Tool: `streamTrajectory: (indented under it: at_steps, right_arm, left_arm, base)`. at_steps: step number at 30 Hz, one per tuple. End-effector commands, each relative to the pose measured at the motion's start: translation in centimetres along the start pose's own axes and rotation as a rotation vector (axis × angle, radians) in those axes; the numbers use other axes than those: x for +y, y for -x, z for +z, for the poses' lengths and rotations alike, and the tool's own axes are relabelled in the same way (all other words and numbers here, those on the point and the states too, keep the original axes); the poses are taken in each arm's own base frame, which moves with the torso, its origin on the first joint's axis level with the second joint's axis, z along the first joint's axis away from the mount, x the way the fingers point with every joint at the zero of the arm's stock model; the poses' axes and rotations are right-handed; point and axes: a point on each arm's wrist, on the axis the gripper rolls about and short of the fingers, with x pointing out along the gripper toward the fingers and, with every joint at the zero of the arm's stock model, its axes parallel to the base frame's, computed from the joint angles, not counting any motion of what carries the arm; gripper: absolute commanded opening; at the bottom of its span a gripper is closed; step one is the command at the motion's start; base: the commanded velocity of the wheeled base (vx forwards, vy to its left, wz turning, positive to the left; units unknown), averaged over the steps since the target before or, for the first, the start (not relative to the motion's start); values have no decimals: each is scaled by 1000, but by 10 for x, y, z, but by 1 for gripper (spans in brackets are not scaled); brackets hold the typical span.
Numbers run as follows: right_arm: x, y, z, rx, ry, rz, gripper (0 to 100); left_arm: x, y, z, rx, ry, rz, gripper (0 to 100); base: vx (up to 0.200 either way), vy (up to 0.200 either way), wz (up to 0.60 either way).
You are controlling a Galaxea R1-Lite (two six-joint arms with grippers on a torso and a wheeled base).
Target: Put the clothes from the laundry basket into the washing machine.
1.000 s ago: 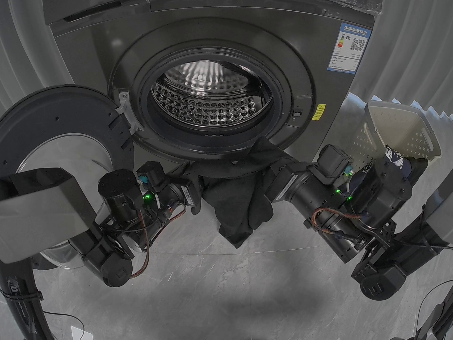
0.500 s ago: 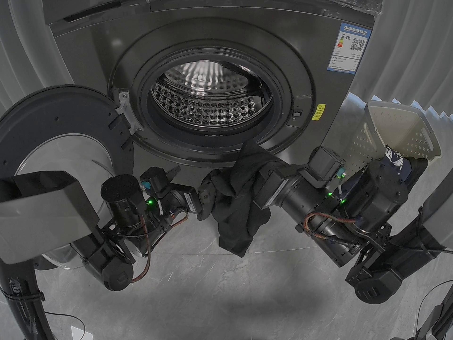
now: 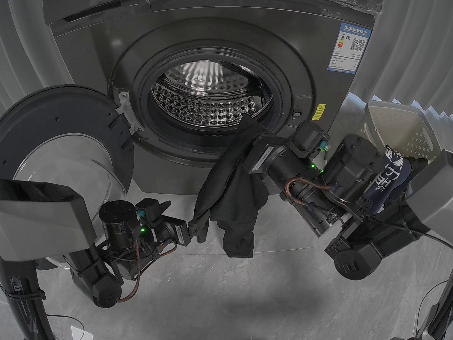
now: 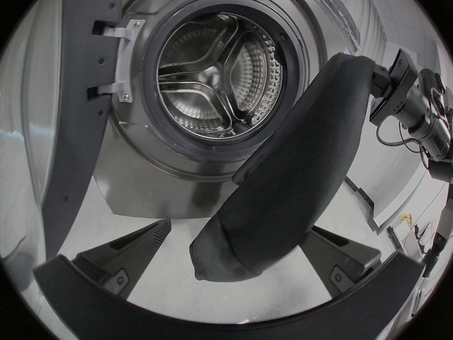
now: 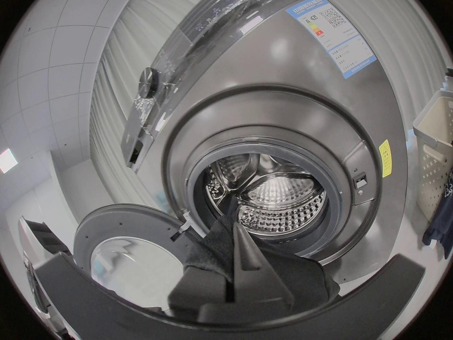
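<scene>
Head view: a grey washing machine (image 3: 94,48) stands with its round door (image 3: 61,119) open to the left. At its right is a white laundry basket (image 3: 401,123), a navy garment (image 3: 389,175) draped at its front. The right gripper (image 5: 234,256) pinches a black garment (image 3: 236,190) at the drum's lip. The left gripper (image 3: 199,228), fingers spread, sits at the garment's lower end.

R arm (image 3: 306,190) stretched fwd, wrist tilted up. R gripper (image 5: 236,256) has its 2 fingers pinched together on dark garment (image 3: 233,185). L arm (image 3: 118,242) sits low w/ elbow bent, forearm approx level. L gripper (image 4: 238,230) has fingers spread wide, 1 each side of garment's hanging end.
</scene>
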Motion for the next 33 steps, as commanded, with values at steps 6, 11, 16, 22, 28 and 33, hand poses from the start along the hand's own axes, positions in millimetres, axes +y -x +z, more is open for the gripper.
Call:
streamTrajectory:
  at_steps: [6,11,16,22,28,33]
  right_arm:
    - [-8,-6,-6,9,66,-30,0]
    - [-6,-9,-5,5,67,-23,0]
    - [-4,-15,-10,0,62,-17,0]
    - [0,-22,-5,-29,55,-6,0]
    - [4,-22,-5,-23,52,1,0]
    - [5,-20,-4,-28,50,2,0]
  left_arm:
    - [21,7,12,-29,8,63,100]
    - [15,12,15,-35,10,42,100]
    - [2,15,14,-24,10,-34,100]
    - [-13,14,11,-8,8,-103,100]
    - [-19,0,9,-25,5,-140,100]
    - [-19,-14,10,-53,5,-140,100]
  base:
    - [0,0,0]
    - [0,0,0]
    - [0,0,0]
    - [0,0,0]
    - [0,0,0]
    - [0,0,0]
